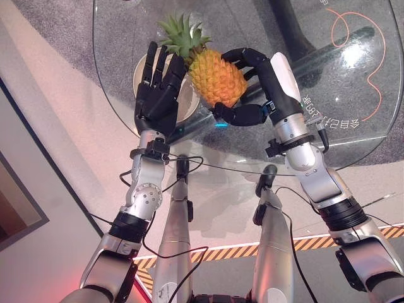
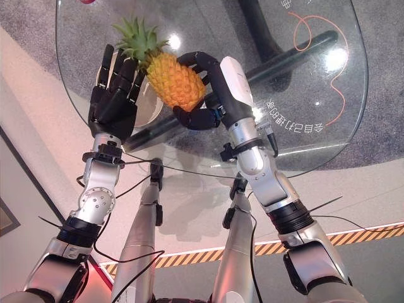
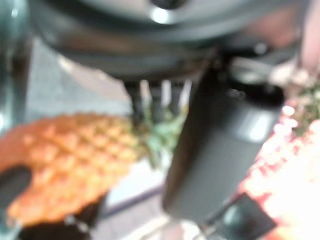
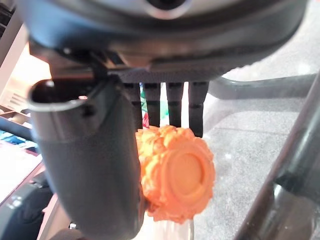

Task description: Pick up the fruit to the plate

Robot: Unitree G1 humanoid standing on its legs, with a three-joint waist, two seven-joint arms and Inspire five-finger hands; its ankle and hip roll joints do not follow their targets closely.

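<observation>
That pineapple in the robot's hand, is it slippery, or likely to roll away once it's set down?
Probably not slippery: the pineapple has a bumpy, knobbly skin, and the right hand curls round it. It looks stiff, holding its shape in that hold. Set down on its rounded side it might roll a little, though the leafy crown would likely check it. The left hand is open beside it.

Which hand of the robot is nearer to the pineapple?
Right. The right hand is curled round the pineapple and holds it. The left hand is open beside the leafy crown, over the plate.
</observation>
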